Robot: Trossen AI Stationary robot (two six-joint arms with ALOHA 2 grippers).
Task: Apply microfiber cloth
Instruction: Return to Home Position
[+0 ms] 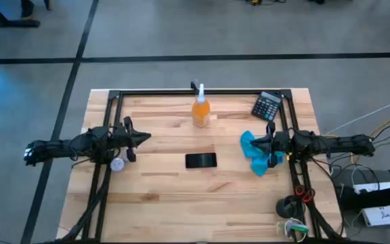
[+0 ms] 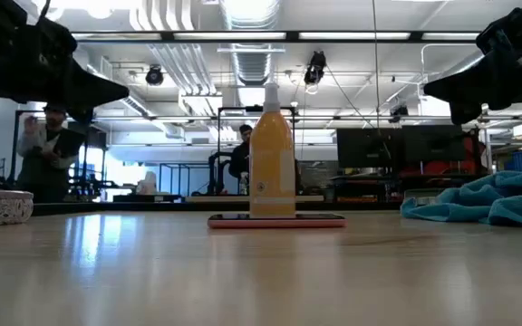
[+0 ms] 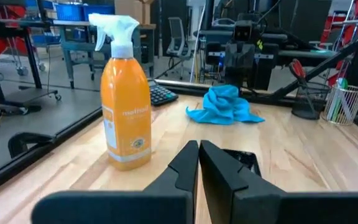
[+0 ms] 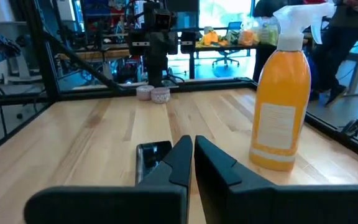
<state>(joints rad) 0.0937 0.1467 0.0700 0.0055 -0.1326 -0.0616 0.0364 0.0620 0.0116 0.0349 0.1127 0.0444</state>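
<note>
The turquoise microfiber cloth (image 1: 255, 152) lies crumpled on the table at the right, also in the left wrist view (image 3: 224, 107) and the low view (image 2: 492, 201). A black phone (image 1: 201, 160) lies flat at the centre. My right gripper (image 1: 265, 143) hovers shut above the cloth, fingers pointing toward the table's left; its tips (image 4: 189, 144) touch nothing. My left gripper (image 1: 146, 137) hovers shut at the table's left, raised, pointing right (image 3: 197, 149).
An orange spray bottle (image 1: 200, 108) stands upright behind the phone. A black calculator (image 1: 267, 105) lies at the far right. A small round white thing (image 1: 118, 163) sits under the left arm. A cup with pens (image 1: 292, 227) stands at the near right.
</note>
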